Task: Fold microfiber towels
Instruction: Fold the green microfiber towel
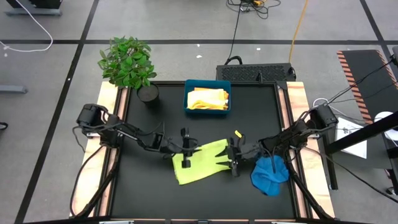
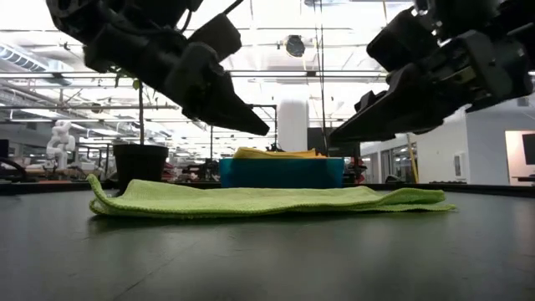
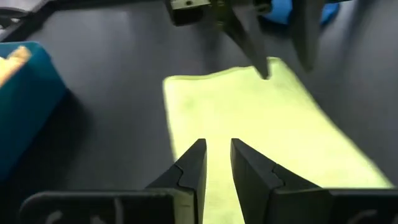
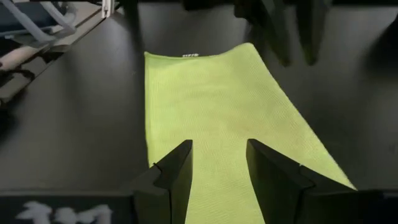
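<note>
A lime green towel [image 1: 202, 160] lies flat on the black table, folded into a long strip. It also shows in the low view [image 2: 267, 201]. My left gripper [image 1: 185, 149] hovers over its left end, a little open and empty [image 3: 217, 152]. My right gripper [image 1: 235, 155] hovers over its right end, open and empty [image 4: 219, 152]. In the low view both grippers hang clear above the towel. A blue towel [image 1: 270, 174] lies crumpled on the table under my right arm. Yellow towels [image 1: 208, 99] lie in the teal tray [image 1: 188, 99].
The teal tray stands at the table's far middle. A potted plant [image 1: 127, 62] stands at the far left corner. Wooden rails [image 1: 109, 124] run along the table's left and right sides. Bare black table [image 1: 155, 193] lies near the front edge.
</note>
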